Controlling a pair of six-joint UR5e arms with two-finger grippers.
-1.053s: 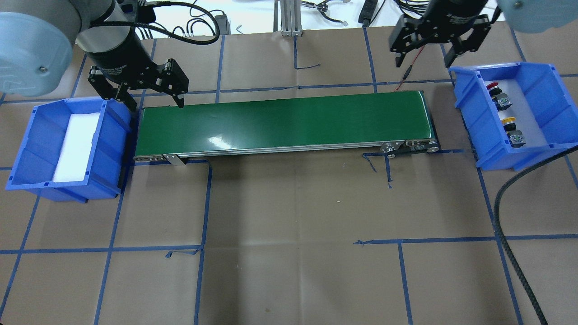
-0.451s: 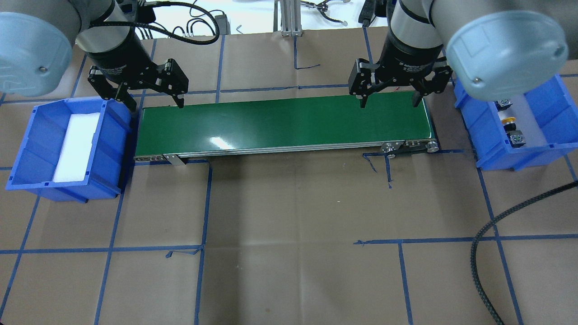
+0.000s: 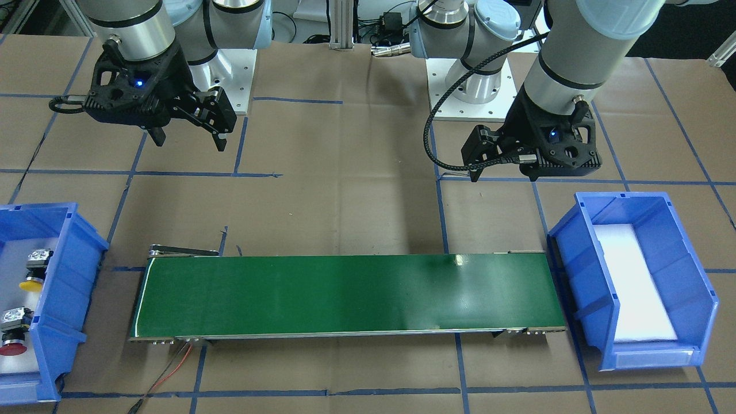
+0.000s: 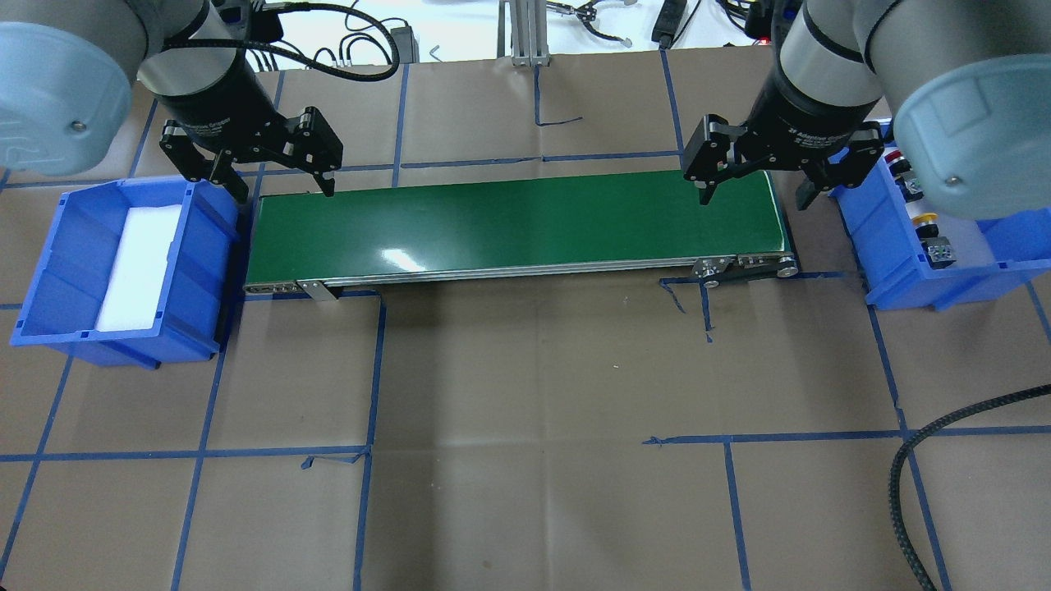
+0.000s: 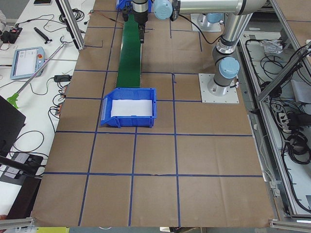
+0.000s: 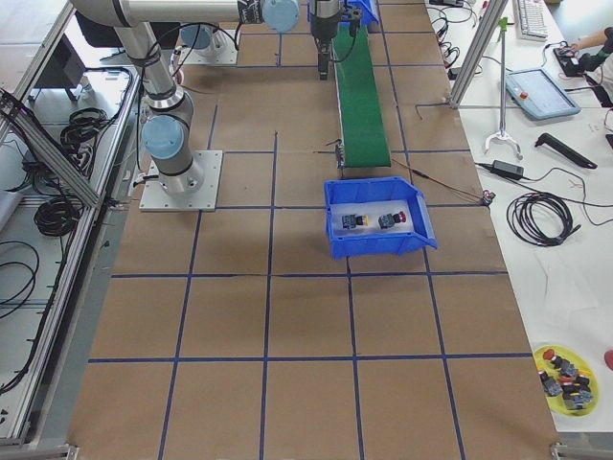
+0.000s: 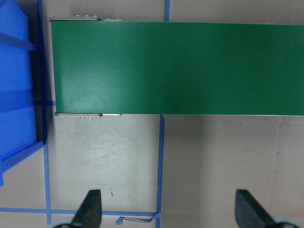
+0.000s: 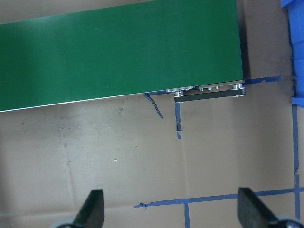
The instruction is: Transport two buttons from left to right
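Both buttons lie in the blue right bin (image 4: 944,283): the yellow-capped button (image 4: 926,218) and the red-capped button (image 4: 897,156), which my right arm partly hides. They also show in the front view, yellow (image 3: 31,283) and red (image 3: 11,348). My right gripper (image 4: 753,200) is open and empty above the right end of the green conveyor belt (image 4: 517,226), just left of that bin. My left gripper (image 4: 285,193) is open and empty over the belt's far left corner, beside the blue left bin (image 4: 49,271), which holds only a white foam pad.
A black corrugated cable (image 4: 911,460) curls over the table at the front right. A thin red wire (image 3: 172,368) runs out from the belt's right end. A yellow plate of spare buttons (image 6: 565,379) sits on the operators' side table.
My right arm swung from the back right down over the belt, then shifted right to the belt's right end. The left arm has not moved. Both grippers stayed open.
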